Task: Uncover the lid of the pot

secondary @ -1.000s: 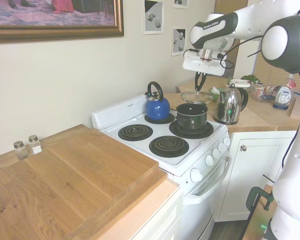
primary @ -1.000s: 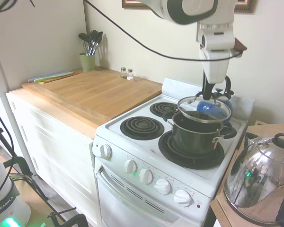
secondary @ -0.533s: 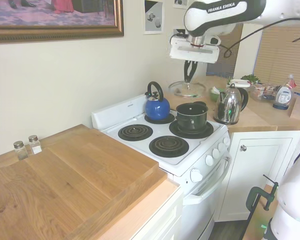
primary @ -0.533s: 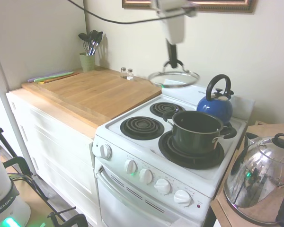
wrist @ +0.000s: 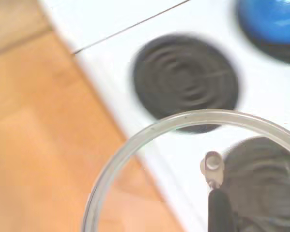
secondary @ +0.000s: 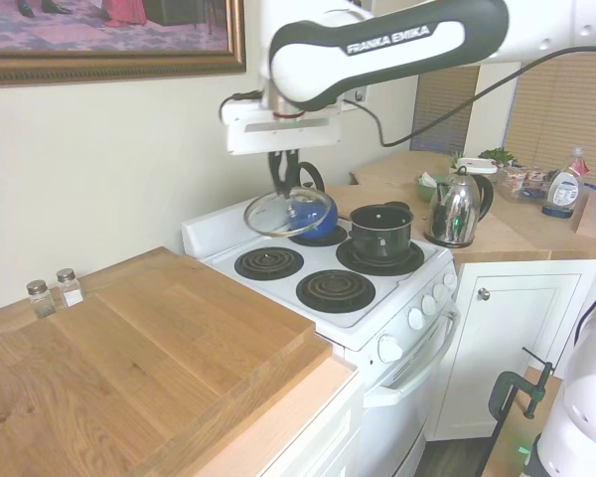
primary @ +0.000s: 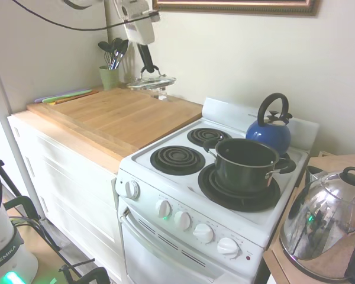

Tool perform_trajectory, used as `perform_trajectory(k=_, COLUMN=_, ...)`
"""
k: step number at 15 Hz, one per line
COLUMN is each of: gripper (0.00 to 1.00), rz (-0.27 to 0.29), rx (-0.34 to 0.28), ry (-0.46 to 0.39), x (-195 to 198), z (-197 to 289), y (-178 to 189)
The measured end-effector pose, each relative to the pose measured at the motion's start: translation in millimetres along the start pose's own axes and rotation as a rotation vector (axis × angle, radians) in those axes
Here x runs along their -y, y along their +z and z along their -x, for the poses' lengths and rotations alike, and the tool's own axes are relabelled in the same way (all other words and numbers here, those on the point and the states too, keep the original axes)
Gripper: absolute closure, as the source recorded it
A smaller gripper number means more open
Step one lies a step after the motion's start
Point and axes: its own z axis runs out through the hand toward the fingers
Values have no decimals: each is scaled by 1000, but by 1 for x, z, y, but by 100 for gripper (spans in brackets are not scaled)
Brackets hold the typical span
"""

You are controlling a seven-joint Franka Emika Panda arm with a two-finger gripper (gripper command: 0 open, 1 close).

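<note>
Lid [primary: 152,81], clear glass, steel-rimmed, black handle

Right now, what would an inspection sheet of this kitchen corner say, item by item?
Surface: white four-burner electric stove beside a wooden butcher-block counter.
Job's things: round clear glass lid with steel rim held in the air, away from the pot; dark grey-black saucepot with two short side handles open on a front burner.
Clutter: blue kettle with black handle on a back burner; shiny steel kettle; two small glass shakers; green cup of utensils.
Grippers: gripper shut on the lid's black handle.
Cables: black cable along the arm.
Surroundings: framed picture on a cream wall.
</note>
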Motion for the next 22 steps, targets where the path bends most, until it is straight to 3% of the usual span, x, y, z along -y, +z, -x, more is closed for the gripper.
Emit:
perform_trajectory(k=7, gripper=100, rz=88, rx=83, ry=-165, x=75, z=92, y=70)
perform_trajectory(k=10, gripper=100, rz=93, rx=100, ry=-212, x=103, z=126, y=93)
perform_trajectory(k=22, gripper=100, rz=130, rx=117, ry=-262, x=191, z=152, y=169)
